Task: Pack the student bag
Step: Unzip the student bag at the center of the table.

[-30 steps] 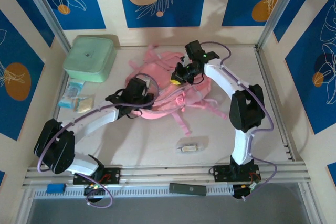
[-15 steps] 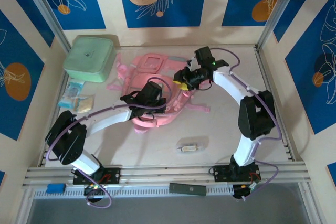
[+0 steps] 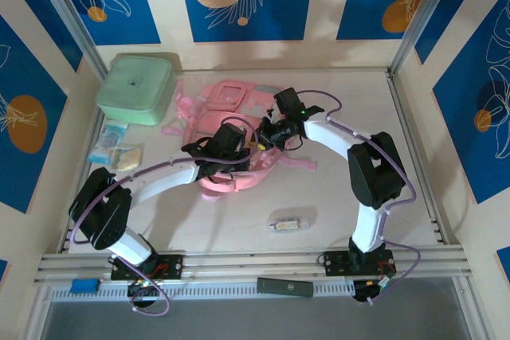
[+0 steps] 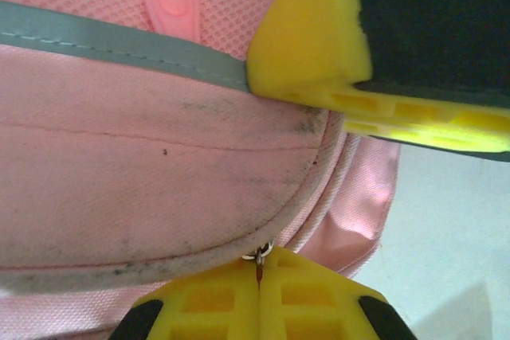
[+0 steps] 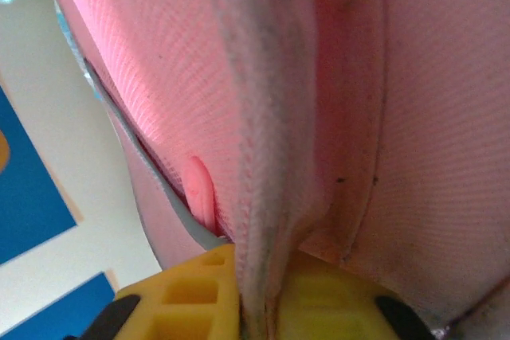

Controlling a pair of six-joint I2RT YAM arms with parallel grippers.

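Student bag (image 3: 227, 97): laid flat just beside the mint-green box (image 3: 137, 87). Left end effector (image 4: 259, 276) is clamped on its zip ring (image 4: 256, 254), right end effector (image 5: 259, 292) on a fabric fold (image 5: 267, 181); tension is best kept even.

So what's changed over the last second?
The student bag shifted left and resettled, its clear panel now facing up. The left gripper, shut on it, slid right; the right gripper let go and re-pinched a fold. The mint box stayed put.

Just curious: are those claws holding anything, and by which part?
Both hold the bag: the left gripper pinches its zipper pull, the right gripper a seam.
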